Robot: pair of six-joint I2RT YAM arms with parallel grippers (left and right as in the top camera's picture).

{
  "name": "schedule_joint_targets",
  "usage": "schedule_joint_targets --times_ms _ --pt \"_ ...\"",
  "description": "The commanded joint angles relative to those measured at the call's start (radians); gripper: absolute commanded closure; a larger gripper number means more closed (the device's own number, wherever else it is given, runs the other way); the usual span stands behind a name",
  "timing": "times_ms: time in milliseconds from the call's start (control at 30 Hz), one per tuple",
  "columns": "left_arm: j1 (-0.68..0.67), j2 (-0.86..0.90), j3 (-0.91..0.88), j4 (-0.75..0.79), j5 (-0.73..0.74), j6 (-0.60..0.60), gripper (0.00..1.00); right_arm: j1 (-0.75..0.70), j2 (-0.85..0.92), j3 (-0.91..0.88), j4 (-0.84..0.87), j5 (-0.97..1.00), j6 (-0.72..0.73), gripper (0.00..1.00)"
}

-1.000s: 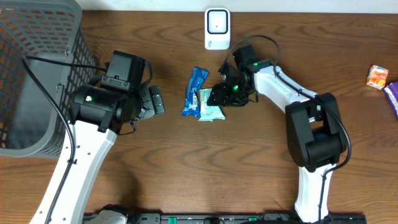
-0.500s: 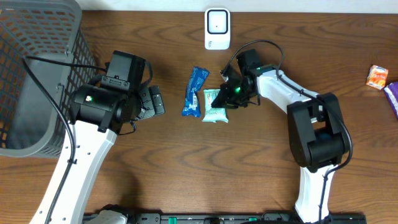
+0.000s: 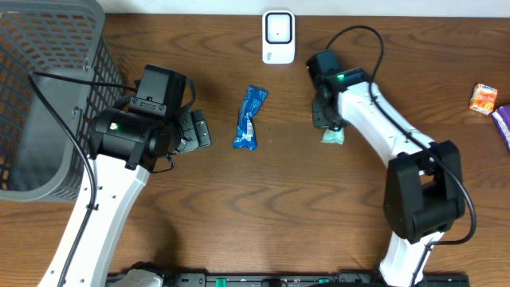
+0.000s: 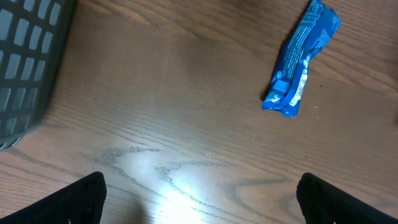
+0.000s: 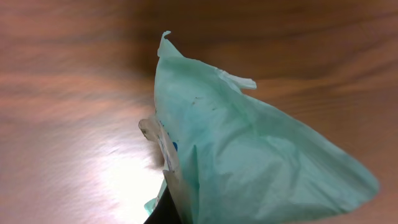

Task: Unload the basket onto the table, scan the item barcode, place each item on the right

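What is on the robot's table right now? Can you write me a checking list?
Surface: brown wooden table, glare patches.
Job's things: mint-green packet in the right end effector; white scanner at the far edge.
Clutter: blue snack wrapper mid-table; orange carton and purple packet at the right edge.
End effectors: left end effector open, empty; right one shut on the packet.
Cables: black cable across the basket; black cable loop above the right arm.
Surroundings: grey mesh basket, far left.

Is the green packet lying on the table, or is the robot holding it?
Holding it. The right fingers are shut on the green packet, which fills the right wrist view; only a corner shows from overhead.
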Motion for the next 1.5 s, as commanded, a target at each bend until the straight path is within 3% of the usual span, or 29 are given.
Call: schedule_joint_targets --times_ms 0,167,433,533,667,767,933,1133,1300,1367,1433,1467 --pt "0.004 0.006 -0.002 -0.002 -0.013 -0.009 0.02 0.047 0.016 0.014 0.012 0.362 0.074 0.99" --pt "0.004 0.005 -0.002 -0.002 -0.013 -0.009 0.02 0.086 0.070 0.014 0.059 0.488 0.074 0.99" --pt "0.004 0.005 -0.002 -0.002 -0.013 -0.009 0.02 0.148 0.153 0.014 0.074 0.404 0.074 0.87" --pt "0.004 0.005 -0.002 -0.002 -0.013 -0.009 0.02 0.187 0.159 0.014 0.089 0.327 0.074 0.71" --pt "0.004 0.005 -0.002 -0.002 -0.013 -0.009 0.02 0.241 0.157 0.021 0.122 0.198 0.074 0.23" --pt "0.004 0.005 -0.002 -0.002 -0.013 -0.009 0.02 0.269 0.157 0.057 0.106 0.108 0.074 0.10" --pt "0.004 0.006 -0.002 -0.002 -0.013 -0.009 0.02 0.270 0.157 0.200 0.000 0.024 0.074 0.01" --pt "0.004 0.006 -0.002 -0.002 -0.012 -0.009 0.02 0.177 0.157 0.406 -0.171 -0.008 0.073 0.01" --pt "0.004 0.006 -0.002 -0.002 -0.013 -0.009 0.02 0.040 0.157 0.429 -0.210 -0.177 0.034 0.03" --pt "0.004 0.005 -0.002 -0.002 -0.013 -0.009 0.02 -0.012 0.157 0.406 -0.214 -0.289 0.022 0.26" --pt "0.004 0.006 -0.002 -0.002 -0.013 -0.009 0.02 -0.056 0.157 0.377 -0.217 -0.395 -0.002 0.65" --pt "0.004 0.005 -0.002 -0.002 -0.013 -0.009 0.02 -0.074 0.157 0.354 -0.213 -0.443 -0.015 0.92"
